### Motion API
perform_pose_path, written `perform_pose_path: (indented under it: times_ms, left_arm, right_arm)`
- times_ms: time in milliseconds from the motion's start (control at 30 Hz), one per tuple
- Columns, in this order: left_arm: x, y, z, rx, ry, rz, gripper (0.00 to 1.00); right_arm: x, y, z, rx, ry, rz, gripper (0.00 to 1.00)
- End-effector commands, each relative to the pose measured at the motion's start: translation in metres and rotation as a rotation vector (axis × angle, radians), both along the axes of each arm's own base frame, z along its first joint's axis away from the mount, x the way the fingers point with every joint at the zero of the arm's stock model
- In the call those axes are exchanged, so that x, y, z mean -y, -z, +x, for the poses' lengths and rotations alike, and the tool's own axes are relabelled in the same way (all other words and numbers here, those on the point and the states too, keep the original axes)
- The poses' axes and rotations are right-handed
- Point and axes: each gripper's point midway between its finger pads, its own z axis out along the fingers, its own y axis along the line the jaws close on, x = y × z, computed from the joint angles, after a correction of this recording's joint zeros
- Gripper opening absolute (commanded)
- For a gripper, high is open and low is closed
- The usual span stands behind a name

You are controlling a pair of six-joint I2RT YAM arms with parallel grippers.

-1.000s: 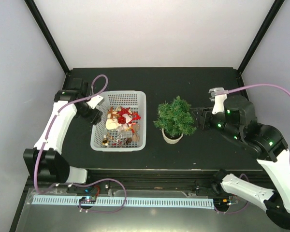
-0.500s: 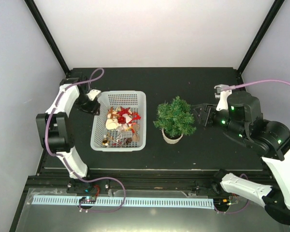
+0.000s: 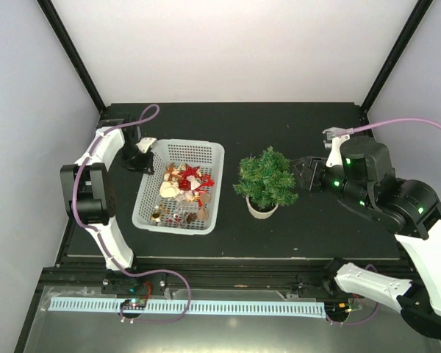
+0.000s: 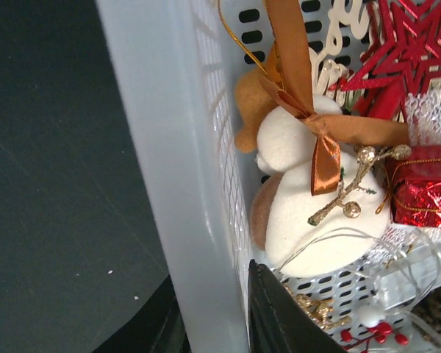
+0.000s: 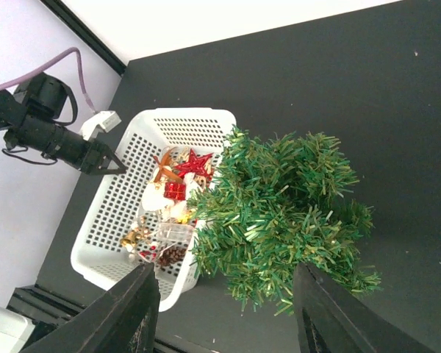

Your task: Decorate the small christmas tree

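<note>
The small christmas tree (image 3: 265, 178), bushy green in a whitish pot (image 3: 262, 209), stands mid-table; it is in the middle of the right wrist view (image 5: 279, 213). My right gripper (image 3: 303, 175) hovers just right of it, half open, with nothing between its fingers. A white mesh basket (image 3: 173, 226) of ornaments lies left of the tree. My left gripper (image 3: 148, 158) is at the basket's far left corner, shut on the basket wall (image 4: 176, 147), one finger (image 4: 279, 316) inside and the other outside. Inside lie a white plush ornament (image 4: 309, 220), a red star (image 4: 408, 37) and a red gift box (image 4: 426, 195).
Black table top (image 3: 309, 132) with white walls behind and at the sides, and black frame posts at the back corners. A metal rail (image 3: 191, 305) runs along the near edge by the arm bases. The purple cable (image 3: 397, 129) loops over the right arm.
My left gripper has closed on the basket's left wall, and the basket has swung slightly, its near end shifting left. The right arm has hardly moved.
</note>
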Motion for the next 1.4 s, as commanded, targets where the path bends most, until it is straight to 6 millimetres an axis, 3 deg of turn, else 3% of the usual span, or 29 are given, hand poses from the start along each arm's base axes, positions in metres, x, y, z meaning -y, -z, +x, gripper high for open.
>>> perform_pose_path:
  times_ms: [0,300,633,1000,1367]
  left_arm:
    - [-0.002,-0.001,0.012,0.028,0.005,0.021,0.21]
    - [-0.02,0.0,0.017,0.053,-0.004,0.097,0.18]
    - [-0.046,-0.012,0.034,0.08,-0.156,0.046,0.18]
    - [-0.044,-0.02,0.053,0.103,-0.197,-0.005,0.19]
    - [-0.015,-0.023,0.066,0.101,-0.149,-0.127,0.23]
  right_arm:
    - [0.002,0.004,0.001,0.009,0.009,-0.015,0.52]
    - [0.001,0.011,0.005,0.007,0.013,-0.026,0.52]
    - [-0.001,0.015,0.01,0.007,0.022,-0.035,0.52]
    - [-0.01,0.023,0.018,-0.003,0.014,-0.049,0.52]
    - [-0.02,0.031,0.028,-0.021,0.003,-0.063,0.52]
